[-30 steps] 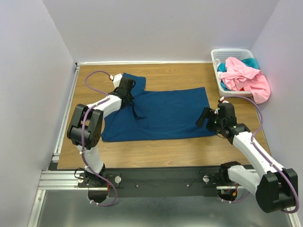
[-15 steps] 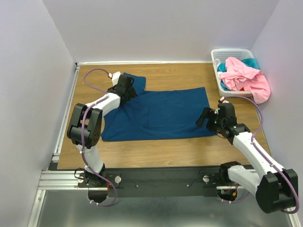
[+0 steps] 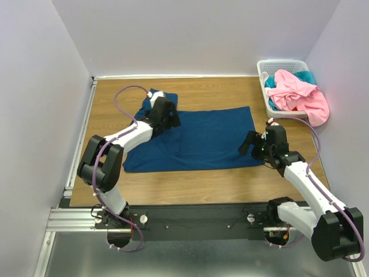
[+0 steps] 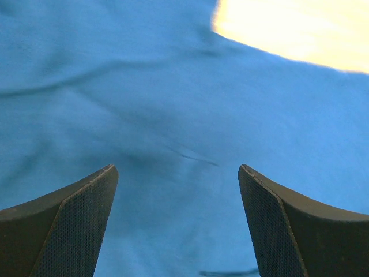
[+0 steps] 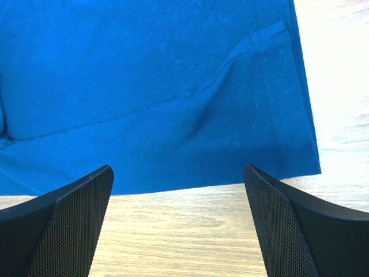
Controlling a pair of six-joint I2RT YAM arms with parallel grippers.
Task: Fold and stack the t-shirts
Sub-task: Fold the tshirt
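Now right claw [image 5: 177,168] hangs spread over navy tee [image 5: 144,86] edge and table [image 5: 202,234].

**Left arm:** rises from its base at lower left, bends at the elbow, and runs its forearm forward and inward. The left tool [image 3: 172,119] sits low, tilted down and toward the right. In the wrist view the left tool [image 4: 176,170] has both fingers [image 4: 69,225] spread wide, with nothing clamped between them.

**Right arm:** reaches forward and inward from its base at lower right, forearm low. The right tool [image 3: 249,142] faces left. In the wrist view the right tool [image 5: 179,170] has its fingers [image 5: 288,225] fully parted, gripping nothing.
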